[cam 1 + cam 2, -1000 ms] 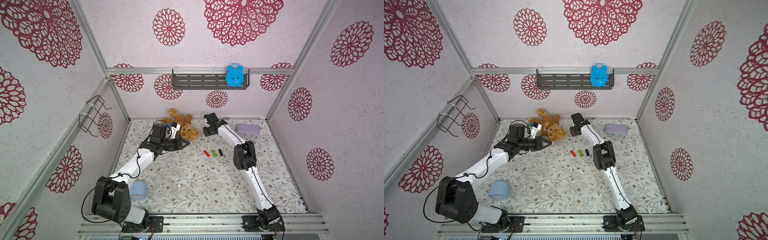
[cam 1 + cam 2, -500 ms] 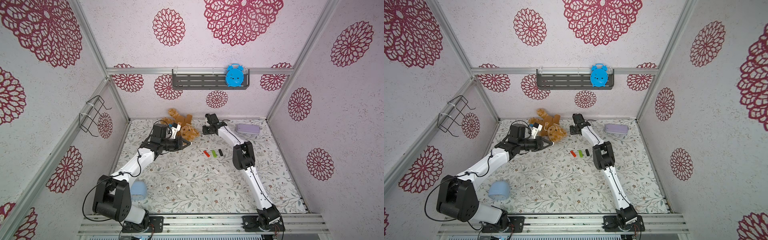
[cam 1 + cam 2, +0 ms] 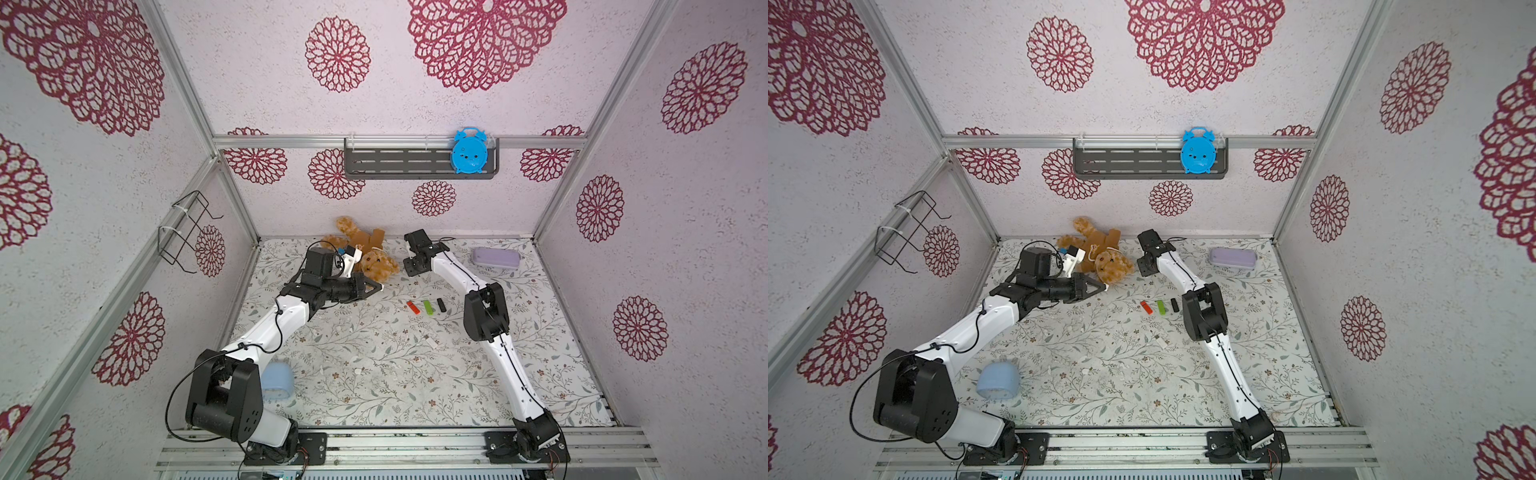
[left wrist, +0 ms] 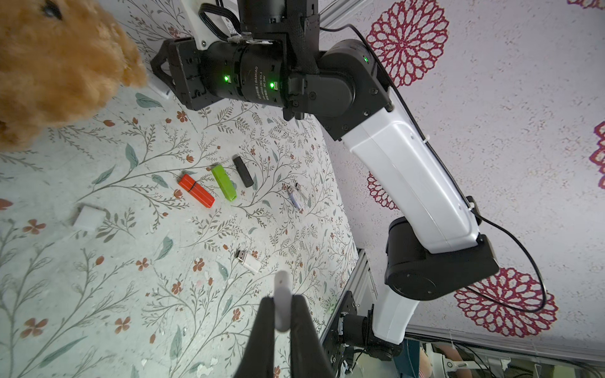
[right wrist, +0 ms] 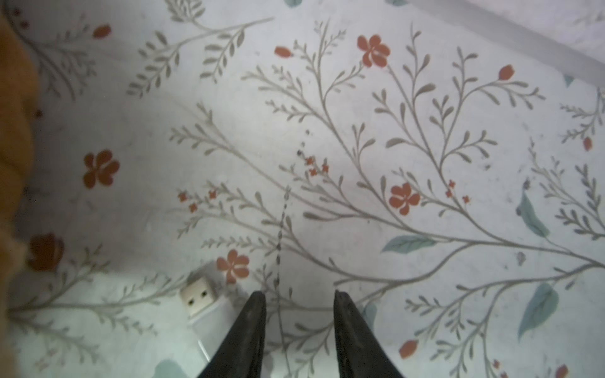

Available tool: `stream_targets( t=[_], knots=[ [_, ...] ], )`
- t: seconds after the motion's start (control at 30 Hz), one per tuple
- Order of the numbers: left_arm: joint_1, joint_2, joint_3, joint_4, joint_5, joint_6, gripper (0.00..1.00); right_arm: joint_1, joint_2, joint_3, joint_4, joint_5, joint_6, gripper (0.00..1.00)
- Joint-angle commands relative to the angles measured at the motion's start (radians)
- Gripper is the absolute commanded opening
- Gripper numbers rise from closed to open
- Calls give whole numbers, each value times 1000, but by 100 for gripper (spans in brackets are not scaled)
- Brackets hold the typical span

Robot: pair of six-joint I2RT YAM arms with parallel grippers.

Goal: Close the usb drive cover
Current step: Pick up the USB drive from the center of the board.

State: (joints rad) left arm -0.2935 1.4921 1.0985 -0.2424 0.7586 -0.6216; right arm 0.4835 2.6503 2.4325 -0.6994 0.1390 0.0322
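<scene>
Floral tabletop [image 3: 374, 386]; left gripper [image 4: 283, 297] clamps white cap [image 4: 281, 284]; right gripper [image 5: 298, 294] parted, empty, beside uncapped drive [image 5: 199, 299].

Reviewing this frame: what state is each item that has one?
Left end effector: shut on white cover.
Right end effector: open, empty.
White usb drive: uncovered, plug exposed.
Other white drive: plug exposed.
Purple case: closed.

Right end effector [image 5: 299, 296] shifted toward teddy bear [image 3: 376, 266], jaws narrower.
</scene>
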Motion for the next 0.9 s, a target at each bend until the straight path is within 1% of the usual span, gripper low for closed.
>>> stream_targets(
  t=[0.0, 0.1, 0.17, 0.27, 0.43, 0.47, 0.57, 0.77, 0.87],
  knots=[
    [7, -6, -10, 41, 13, -5, 7, 18, -61, -58, -145, -3, -56, 39],
    [7, -12, -17, 48, 9, -10, 7, 9, -75, -44, -139, -4, -50, 42],
    [7, -11, -14, 44, 14, -8, 7, -7, -76, 1, -153, -8, -33, 43],
    [7, -13, -13, 37, 12, -4, 7, -27, -87, 59, -174, -63, 7, 43],
    [9, -12, -12, 41, 10, -2, 7, -19, -103, 40, -125, -165, 101, 44],
    [8, -11, -13, 41, 11, -2, 7, -13, -95, 37, -108, -166, 121, 45],
    [7, -15, -17, 40, 12, -1, 7, 8, -73, 38, -67, -127, 154, 49],
    [8, -24, -23, 36, 8, 0, 7, 36, -35, 37, -15, -60, 178, 52],
    [9, -29, -23, 24, 10, 7, 7, 46, -24, 36, -22, 17, 168, 52]
  ],
)
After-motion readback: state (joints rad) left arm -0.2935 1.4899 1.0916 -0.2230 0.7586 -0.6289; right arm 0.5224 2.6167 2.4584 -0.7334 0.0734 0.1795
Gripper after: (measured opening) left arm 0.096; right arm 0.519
